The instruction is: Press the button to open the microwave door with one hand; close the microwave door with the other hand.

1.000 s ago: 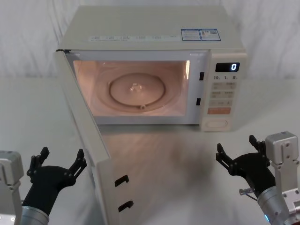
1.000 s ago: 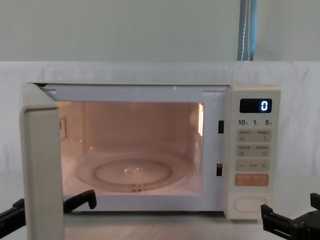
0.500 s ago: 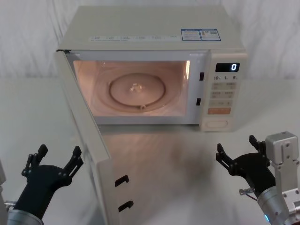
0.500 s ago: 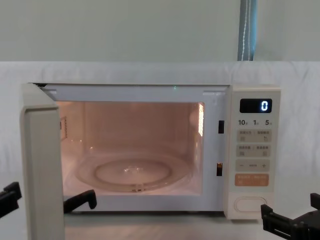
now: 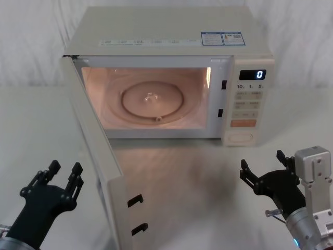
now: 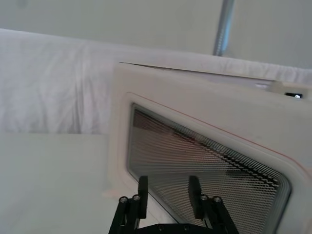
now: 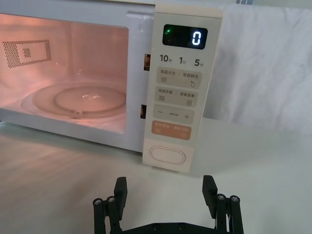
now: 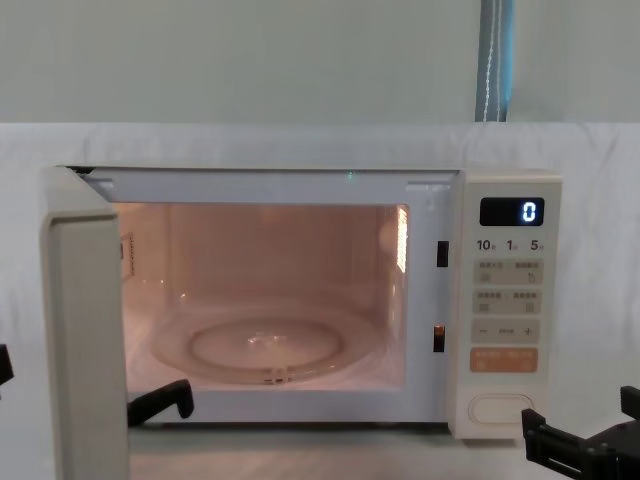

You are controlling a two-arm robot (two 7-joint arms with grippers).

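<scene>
Microwave door (image 5: 96, 172): swung wide open on its hinge, standing edge-on just to the inner side of the left claw, with its two dark latch hooks near the free end; the lit cavity and glass turntable (image 5: 151, 101) lie well beyond.
Left claw (image 5: 62, 175): released, fingers spread, hovering low above the tabletop (image 5: 171, 177) beside the door's outer face; in its wrist view the dark mesh window (image 6: 204, 170) lies directly ahead of the fingertips, not touching.
Right claw (image 5: 265, 169): released, fingers apart, hanging low and well short of the control panel (image 7: 183, 87).
Button (image 7: 165, 155): the wide cream key at the foot of the panel, straight ahead of the right claw and untouched; with the door already open, that step looks done.
How the door will handle: a stiff, light panel that likely swings freely on its hinge, so it needs a push rather than a grasp.
Where to press: on the raised cream frame near the free edge, far from the hinge, for leverage; the window is probably best avoided.
Surface: smooth plastic, likely slippery, so a flat square contact should hold better than a fingertip.
Finish: the latch probably needs a firm last push to click home.
</scene>
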